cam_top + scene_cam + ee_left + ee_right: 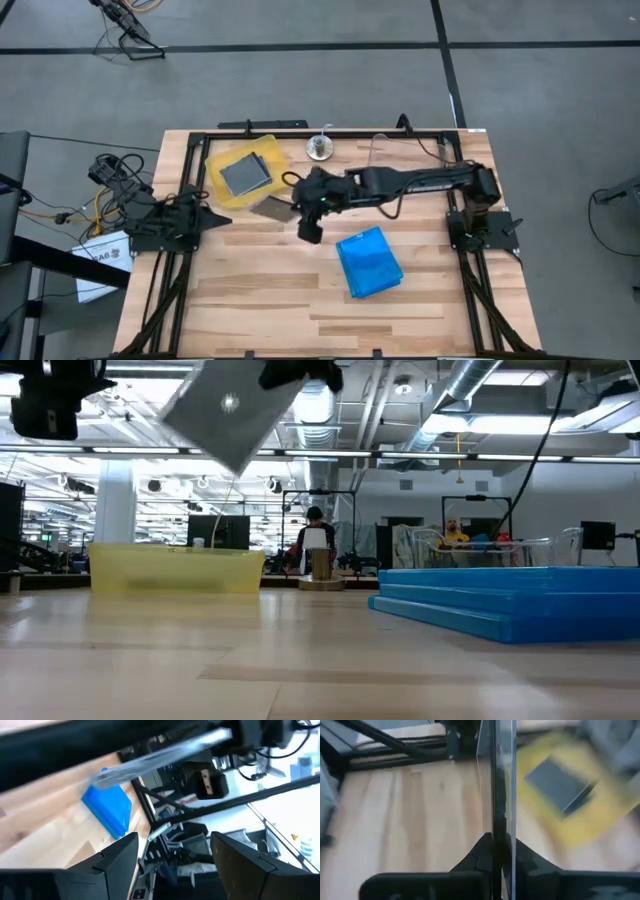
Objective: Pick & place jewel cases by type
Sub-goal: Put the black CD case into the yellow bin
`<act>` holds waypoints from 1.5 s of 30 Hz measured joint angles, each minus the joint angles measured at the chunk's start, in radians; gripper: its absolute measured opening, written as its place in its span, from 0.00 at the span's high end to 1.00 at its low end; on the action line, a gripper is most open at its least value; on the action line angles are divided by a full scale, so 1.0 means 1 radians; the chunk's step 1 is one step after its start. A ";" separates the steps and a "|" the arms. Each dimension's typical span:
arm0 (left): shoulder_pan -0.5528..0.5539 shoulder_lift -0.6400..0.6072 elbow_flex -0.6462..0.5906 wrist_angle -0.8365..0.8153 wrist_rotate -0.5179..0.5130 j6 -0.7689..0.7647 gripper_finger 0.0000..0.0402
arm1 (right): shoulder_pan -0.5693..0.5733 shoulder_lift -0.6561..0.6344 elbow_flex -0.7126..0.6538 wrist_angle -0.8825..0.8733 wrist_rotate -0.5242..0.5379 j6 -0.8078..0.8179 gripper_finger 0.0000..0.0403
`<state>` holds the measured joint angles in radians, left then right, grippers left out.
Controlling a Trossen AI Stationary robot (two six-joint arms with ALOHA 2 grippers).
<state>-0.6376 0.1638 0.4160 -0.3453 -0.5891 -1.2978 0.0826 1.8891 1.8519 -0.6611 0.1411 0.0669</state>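
Right now my right gripper (296,205) is clenched on a grey case (272,208), gripping it by one edge; the wrist view shows the case (502,795) edge-on, running straight out from between the fingers. The low view has the case (232,408) up in the air, tilted, well clear of the bench (260,290).

Key relation: the yellow tray (222,190) sits at roughly 10 o'clock from the gripper, just beside the held case. The near tray wall lies between the case and the tray floor. Another grey case (244,173) already lies flat in the tray. From the right wrist the tray (607,820) and that case (560,787) lie ahead and off to one side of the held edge, not in line with it.

I'd say the coming move is short: carry toward 12 to 1 o'clock, away from the tray, keeping hold of the case.

Blue cases (369,262) are stacked at about 4 o'clock from the gripper, well apart and not touched. The right arm is nearer to them too.

Left gripper (205,213) is moving slowly at the 9 o'clock edge of the bench, fingers (112,857) spread and holding nothing. It's near the tray.
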 joint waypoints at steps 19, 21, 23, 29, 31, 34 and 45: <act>0.000 0.108 0.000 0.033 -0.300 -0.150 0.40 | -0.008 -0.253 0.000 -0.071 0.202 -0.547 0.98; 0.000 0.155 0.000 0.055 -0.314 -0.164 0.40 | -0.013 -0.275 0.000 -0.112 0.202 -0.546 0.98; 0.000 0.202 0.000 0.085 -0.332 -0.174 0.40 | -0.014 -0.294 0.000 -0.142 0.201 -0.512 0.98; 0.025 0.346 0.000 0.174 -0.361 -0.185 0.40 | -0.043 -0.326 0.000 -0.241 0.130 -0.293 0.98; 0.040 0.393 0.000 0.193 -0.361 -0.184 0.40 | -0.066 -0.337 0.000 -0.285 0.077 -0.202 0.98; 0.065 0.454 0.000 0.214 -0.348 -0.187 0.40 | -0.112 -0.345 0.000 -0.316 0.011 -0.060 0.98; 0.147 0.636 0.000 0.306 -0.160 -0.116 0.40 | -0.259 -0.498 -0.247 -0.187 -0.356 0.421 0.98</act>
<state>-0.4903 0.7999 0.4160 -0.0395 -0.7487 -1.4138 -0.1760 1.3907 1.6052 -0.8483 -0.2144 0.4876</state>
